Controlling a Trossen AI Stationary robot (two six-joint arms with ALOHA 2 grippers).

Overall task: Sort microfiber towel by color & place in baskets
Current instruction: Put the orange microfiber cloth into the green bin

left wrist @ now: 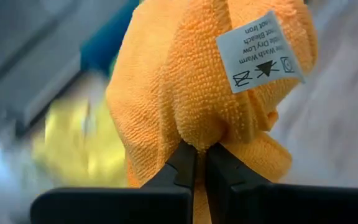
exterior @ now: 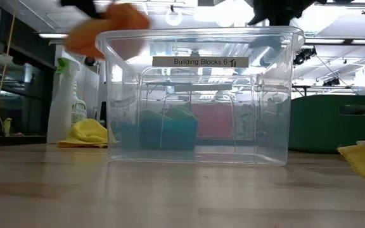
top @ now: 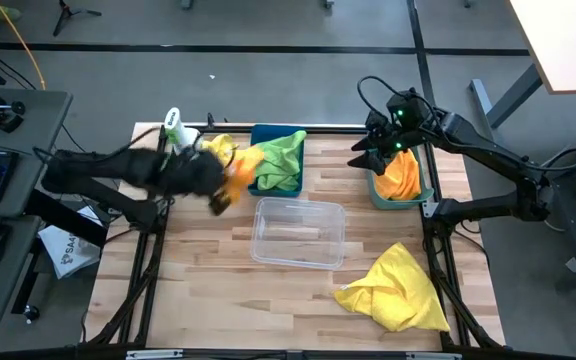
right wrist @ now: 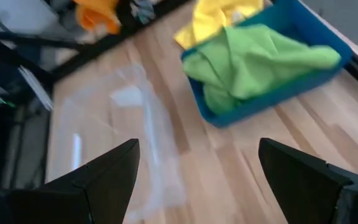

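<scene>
Orange towel (left wrist: 185, 93) up in the left claw (left wrist: 201, 163), pinched tight.
You carry it next to the teal basket (top: 380, 193); your right claw (right wrist: 229, 171) waits there, fingers apart.

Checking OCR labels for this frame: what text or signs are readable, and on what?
"Building Blocks 6", followed by an arrow mark: strip label on the clear see-through plastic bin, low view.
"Wash Warm", "Dry Low", "not Bleach", "not Iron", lines partly cut off, plus care symbols: white tag on the orange microfiber towel pinched in the left gripper.
"SA…": white paper beside the table, rest unreadable.
</scene>
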